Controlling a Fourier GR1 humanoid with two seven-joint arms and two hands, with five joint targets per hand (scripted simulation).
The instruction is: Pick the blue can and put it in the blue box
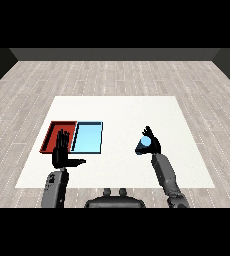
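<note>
Both forearms enter from the near edge of the white table (122, 110); can standing on the right, trays waiting on the left.

Left hand (63, 152) is raised with fingers straight and spread, thumb out to the side, holding nothing; it stands in front of the red tray (51, 131), probably parked out of the working path. Just beside the red tray, on its right, lies the blue tray (89, 137), the target, with nothing visible in it. Well apart to the right, the right hand (153, 144) is still open at the blue can (144, 144), which looks upright on the table. Judged from this layout, the pick is not done; the grasp, the lift and the carry leftward toward the blue tray remain.
</note>
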